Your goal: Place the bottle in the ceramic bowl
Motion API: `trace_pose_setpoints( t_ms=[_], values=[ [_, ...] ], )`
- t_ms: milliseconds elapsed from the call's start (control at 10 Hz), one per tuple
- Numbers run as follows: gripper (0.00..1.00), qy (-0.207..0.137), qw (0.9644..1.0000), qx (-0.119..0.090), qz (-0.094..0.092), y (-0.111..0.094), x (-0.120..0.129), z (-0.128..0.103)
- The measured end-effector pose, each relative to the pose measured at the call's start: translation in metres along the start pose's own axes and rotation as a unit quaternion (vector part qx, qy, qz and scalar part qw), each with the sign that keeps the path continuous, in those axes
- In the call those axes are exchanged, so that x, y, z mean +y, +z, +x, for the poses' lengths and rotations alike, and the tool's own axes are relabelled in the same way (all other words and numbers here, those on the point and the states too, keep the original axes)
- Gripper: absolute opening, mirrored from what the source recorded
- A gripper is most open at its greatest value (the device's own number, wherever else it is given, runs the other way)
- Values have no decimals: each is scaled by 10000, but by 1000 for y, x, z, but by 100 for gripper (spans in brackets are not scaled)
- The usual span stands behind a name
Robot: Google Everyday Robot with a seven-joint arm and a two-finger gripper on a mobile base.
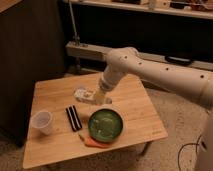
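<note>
The bottle [83, 94], small and clear with a whitish label, hangs on its side well above the wooden table [135, 112], left of the table's middle. My gripper [94, 96] is shut on its right end, with the white arm reaching in from the right. The ceramic bowl [105, 124], dark green and glossy, sits empty on the table just below and to the right of the gripper. The bottle is a short way up and left of the bowl's rim.
A translucent white cup [42, 122] stands at the table's left. A black flat object [73, 118] lies between the cup and the bowl. An orange item [95, 143] lies at the bowl's front edge. Shelving and a dark cabinet stand behind.
</note>
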Motion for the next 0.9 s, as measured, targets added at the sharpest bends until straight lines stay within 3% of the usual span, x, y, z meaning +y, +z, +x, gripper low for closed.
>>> trace_pose_setpoints(
  t_ms=[200, 400, 600, 800, 900],
  values=[
    [0, 205, 9996, 166, 49, -18, 11, 42],
    [0, 307, 9976, 610, -124, -17, 25, 74],
    [0, 138, 9926, 1111, -472, 2, 37, 86],
    [2, 33, 9902, 1238, -645, 22, 39, 85],
    [12, 18, 9895, 1264, -693, 30, 38, 86]
  ],
)
